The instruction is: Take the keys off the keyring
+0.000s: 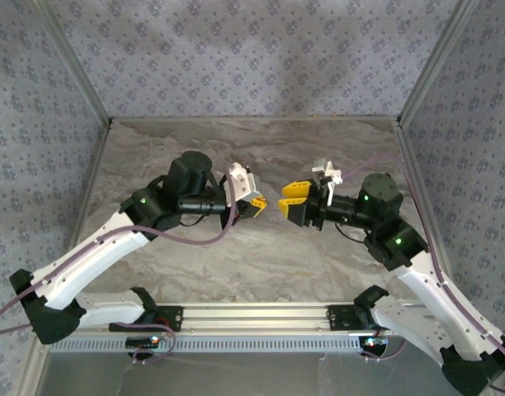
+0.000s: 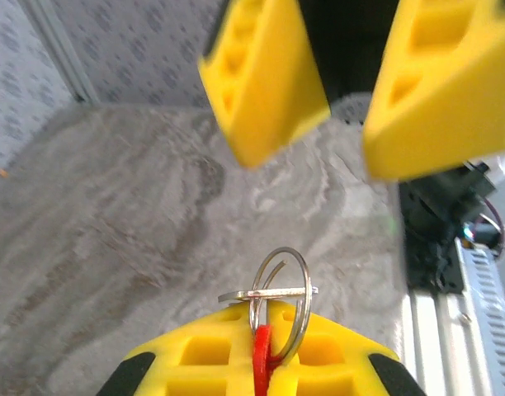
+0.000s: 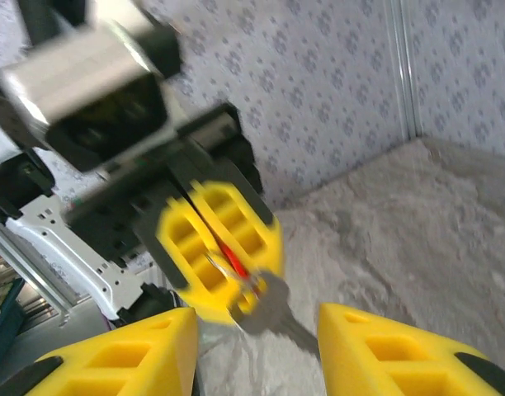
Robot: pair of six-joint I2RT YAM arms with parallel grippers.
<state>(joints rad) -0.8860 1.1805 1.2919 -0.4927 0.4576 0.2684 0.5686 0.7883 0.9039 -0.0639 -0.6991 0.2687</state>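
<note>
1. Grips the keyring (image 2: 265, 332) in the left hand (image 2: 261, 363), clenched: red tag (image 2: 261, 359) pinched in the seam between its two yellow fingers (image 2: 195, 359), silvery ring (image 2: 307, 290) standing up clear of them
2. Shows a flat silvery strip (image 2: 273, 292) lying across that ring, just above the fingertips; cannot tell whether a key
3. Meets the right hand (image 2: 347, 91) straight ahead in the left wrist view, released, jaws partly open, close to the ring yet apart from it
4. Seen from above: both hands held over the grey marbled table (image 1: 261, 264), tip to tip near its middle, near but not touching
5. Seen from the right wrist: left hand blurred, red tag a thin sliver between the closed fingers, ring poking out toward the parted right hand, patterned wall (image 3: 335, 82) behind
</note>
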